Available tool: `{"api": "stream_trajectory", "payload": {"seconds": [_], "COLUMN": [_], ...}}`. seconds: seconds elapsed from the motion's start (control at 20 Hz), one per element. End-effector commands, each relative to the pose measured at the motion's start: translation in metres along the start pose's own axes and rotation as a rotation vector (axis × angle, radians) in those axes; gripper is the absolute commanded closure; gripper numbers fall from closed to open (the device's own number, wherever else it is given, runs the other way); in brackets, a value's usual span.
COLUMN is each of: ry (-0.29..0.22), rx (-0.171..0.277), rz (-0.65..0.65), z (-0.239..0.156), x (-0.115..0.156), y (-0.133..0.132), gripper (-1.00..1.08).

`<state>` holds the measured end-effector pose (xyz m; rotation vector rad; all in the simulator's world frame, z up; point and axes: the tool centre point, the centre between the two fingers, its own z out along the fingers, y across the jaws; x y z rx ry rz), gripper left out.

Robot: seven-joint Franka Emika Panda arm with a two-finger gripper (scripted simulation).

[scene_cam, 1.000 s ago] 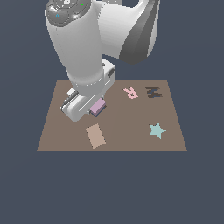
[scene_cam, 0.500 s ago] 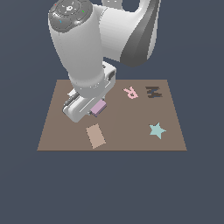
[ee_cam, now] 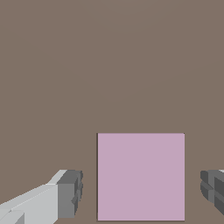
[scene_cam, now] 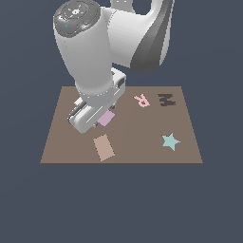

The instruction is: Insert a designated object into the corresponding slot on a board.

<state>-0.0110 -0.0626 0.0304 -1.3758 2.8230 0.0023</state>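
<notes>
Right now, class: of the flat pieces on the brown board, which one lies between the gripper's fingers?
The lilac-pink square block: it sits between the open gripper, fingers clear of both sides. The tan block, pink R and star lie apart.

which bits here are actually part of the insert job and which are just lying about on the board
Part of the job: lilac square block, brown board, open gripper straddling the block. The square slot is not visible.

Lying about: tan rectangular block, pink letter R, teal star, dark M cutout.

pink letter R (scene_cam: 141, 100) on board (scene_cam: 142, 137) | dark M cutout (scene_cam: 166, 99) in board | no other txt
</notes>
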Motion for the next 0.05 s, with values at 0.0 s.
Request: {"api": "stream_trajectory", "payload": {"seconds": [0.0], "ry": [0.0], "rx": [0.0], "rz": [0.0], "z": [0.0], "x": [0.0], "y": [0.0], "gripper": [-0.92]}}
